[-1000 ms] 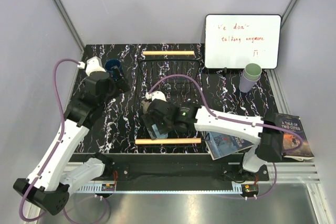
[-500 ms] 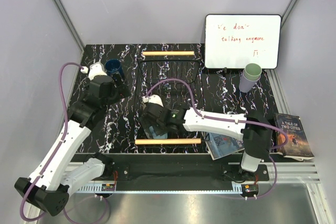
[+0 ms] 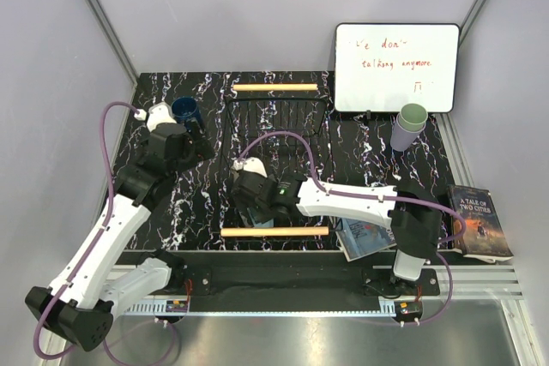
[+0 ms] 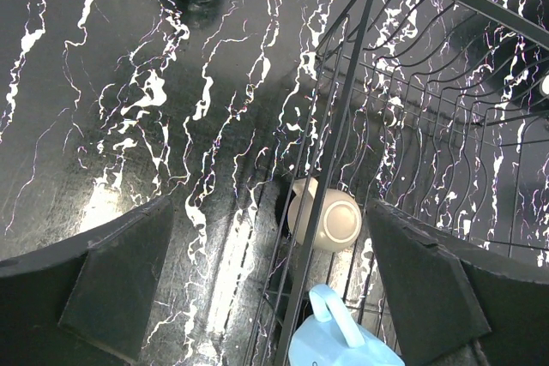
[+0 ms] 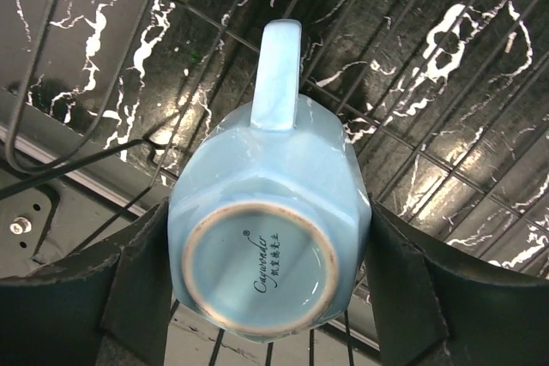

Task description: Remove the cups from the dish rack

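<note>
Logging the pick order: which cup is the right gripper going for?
The light blue mug, upside down in the dish rack, flanked by the right gripper. The beige mug sits beside it; the navy mug and stacked tumblers stand outside it.

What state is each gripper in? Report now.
Left gripper: open, holding nothing.
Right gripper: straddling the light blue mug; it is closed on it.

Glossy glazed light blue mug (image 5: 270, 212), black wire dish rack (image 4: 340, 126), glossy marbled tabletop (image 4: 103, 83)
</note>
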